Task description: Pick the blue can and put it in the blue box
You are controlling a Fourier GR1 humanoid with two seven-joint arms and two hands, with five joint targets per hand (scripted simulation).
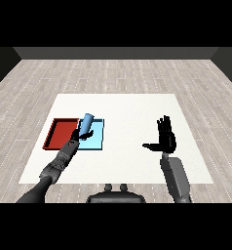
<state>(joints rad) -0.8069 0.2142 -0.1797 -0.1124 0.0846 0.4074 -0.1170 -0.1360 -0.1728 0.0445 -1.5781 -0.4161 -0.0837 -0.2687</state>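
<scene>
Head view showing the left hand (79, 135) curling round the lower part of the blue can (87, 123), holding it tilted, top end leaning up and to the right. Carrying the can over the left edge of the blue tray (99, 144), just beside the boundary with the red tray (58, 133); not possible to tell whether hanging above the tray floor or already touching it.

Showing the right hand (165, 137) well apart on the right side of the white table (132, 105), raised, fingers straight and spread, thumb out to the side, grasping nothing.

Handling notes, as judgement only:
- Treating the can as a rigid, smooth-walled cylinder, probably light; expecting no give under the fingers.
- Expecting a slippery wall, so wrapping round the mid-body rather than pinching at a rim.
- Noting the present hold sitting low on the can, leaving the upper end free to swing; keeping the tilt small during lowering.
- Expecting a tall, narrow body to tip or roll easily if released at an angle.

Stage, as judgement: transport nearly done, placing in hand. Next calling for centring over the blue tray, clear of the red one, bringing the can upright and lowering before opening the fingers.
</scene>
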